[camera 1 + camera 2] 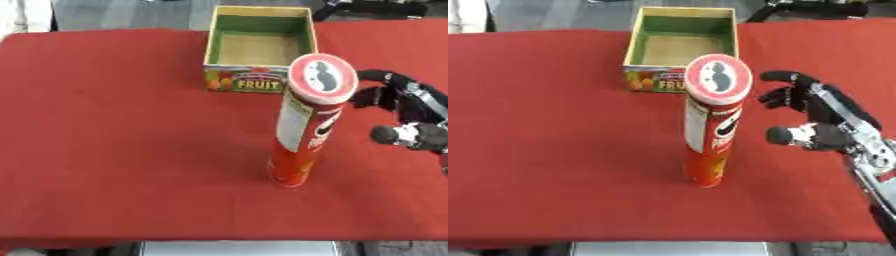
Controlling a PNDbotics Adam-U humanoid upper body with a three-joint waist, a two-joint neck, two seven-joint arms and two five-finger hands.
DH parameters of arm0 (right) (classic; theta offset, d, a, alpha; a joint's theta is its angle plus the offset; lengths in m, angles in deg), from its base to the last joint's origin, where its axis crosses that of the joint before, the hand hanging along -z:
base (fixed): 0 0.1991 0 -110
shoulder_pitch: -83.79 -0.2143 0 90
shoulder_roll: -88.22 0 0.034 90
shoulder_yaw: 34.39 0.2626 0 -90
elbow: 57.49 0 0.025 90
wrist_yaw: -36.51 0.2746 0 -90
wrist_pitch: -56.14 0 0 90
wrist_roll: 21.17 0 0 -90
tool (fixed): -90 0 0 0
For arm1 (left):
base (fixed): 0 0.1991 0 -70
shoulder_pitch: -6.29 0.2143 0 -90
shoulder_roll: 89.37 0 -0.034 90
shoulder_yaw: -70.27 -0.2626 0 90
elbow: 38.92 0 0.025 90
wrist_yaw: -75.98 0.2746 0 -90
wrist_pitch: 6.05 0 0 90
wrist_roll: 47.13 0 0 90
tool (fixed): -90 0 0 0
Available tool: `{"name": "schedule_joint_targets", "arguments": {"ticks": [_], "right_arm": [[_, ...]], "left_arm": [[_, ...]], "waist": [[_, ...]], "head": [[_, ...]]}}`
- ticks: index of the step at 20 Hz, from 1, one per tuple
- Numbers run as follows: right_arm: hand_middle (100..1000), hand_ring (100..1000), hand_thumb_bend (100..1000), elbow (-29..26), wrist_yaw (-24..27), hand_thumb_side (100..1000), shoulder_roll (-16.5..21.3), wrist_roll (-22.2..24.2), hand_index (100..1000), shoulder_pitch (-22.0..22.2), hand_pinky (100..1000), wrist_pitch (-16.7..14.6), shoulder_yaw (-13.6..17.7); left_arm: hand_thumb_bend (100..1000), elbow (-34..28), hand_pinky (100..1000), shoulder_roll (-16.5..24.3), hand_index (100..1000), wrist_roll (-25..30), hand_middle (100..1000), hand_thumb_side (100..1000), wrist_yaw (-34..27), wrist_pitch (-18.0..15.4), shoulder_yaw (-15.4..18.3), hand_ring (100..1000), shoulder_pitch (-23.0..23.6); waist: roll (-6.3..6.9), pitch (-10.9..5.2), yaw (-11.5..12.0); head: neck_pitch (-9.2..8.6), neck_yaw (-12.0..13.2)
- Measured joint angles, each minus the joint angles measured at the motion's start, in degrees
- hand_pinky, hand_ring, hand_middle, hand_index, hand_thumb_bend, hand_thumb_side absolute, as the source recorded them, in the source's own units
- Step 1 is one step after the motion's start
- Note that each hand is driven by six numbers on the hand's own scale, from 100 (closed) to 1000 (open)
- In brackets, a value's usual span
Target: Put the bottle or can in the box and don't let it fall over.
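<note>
At centre frame, the tall red cardboard crisp tube with a white-rimmed lid (710, 135) stands upright on the red tablecloth (114, 150), below the open-topped square cardboard fruit box with green inner walls (260, 47) at upper centre. The box looks empty. Your right hand (820, 122), black with silver joints, sits at right of frame, just beside the tube but apart from it, fingers spread and lightly curved, thumb pointing toward the tube; it has hold of nothing. The left hand shows in neither view.

Step in hand, as judged: the approach to grasp. Close around the tube near mid-height, not the lid. The body is slender, smooth and glossy, so it tips easily. Lift straight, clear the box rim, lower it vertically onto the flat floor.
</note>
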Motion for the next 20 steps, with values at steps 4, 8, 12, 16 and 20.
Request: {"name": "schedule_joint_targets", "arguments": {"ticks": [4, 8, 12, 16, 20], "right_arm": [[872, 747, 1000, 0.3, -0.2, 541, -0.6, 0.7, 878, -1.0, 747, 0.3, -0.9], [877, 752, 1000, 0.7, -0.4, 541, -1.0, 1.2, 882, -1.5, 748, 0.5, -1.2], [876, 751, 1000, 1.0, -0.8, 541, -1.5, 1.6, 881, -2.2, 747, 0.8, -1.8], [876, 751, 1000, 1.3, -0.8, 541, -2.0, 2.1, 881, -3.1, 747, 1.1, -2.7], [876, 751, 1000, 1.7, -0.8, 541, -2.7, 2.7, 880, -3.7, 746, 1.1, -3.4]], "left_arm": [[452, 0.0, 716, 0.0, 785, 0.0, 749, 758, 0.0, 0.0, -0.2, 809, 0.0], [452, 0.0, 716, 0.0, 785, 0.0, 750, 758, 0.0, 0.0, -0.3, 809, 0.0], [452, 0.0, 717, 0.0, 785, 0.0, 750, 759, 0.0, 0.0, -0.3, 809, 0.0], [451, 0.0, 717, 0.0, 785, 0.0, 750, 759, 0.0, 0.0, -0.3, 809, 0.0], [450, 0.0, 717, 0.0, 785, 0.0, 750, 759, 0.0, 0.0, -0.3, 810, 0.0]], "waist": [[0.0, 0.01, 0.2], [-0.01, 0.05, 0.2], [-0.02, 0.08, 0.3], [-0.01, 0.22, 0.4], [-0.01, 0.28, 0.5]], "head": [[0.0, -0.1], [0.0, -0.3], [0.0, -0.3], [0.0, -0.4], [0.0, -0.4]]}}
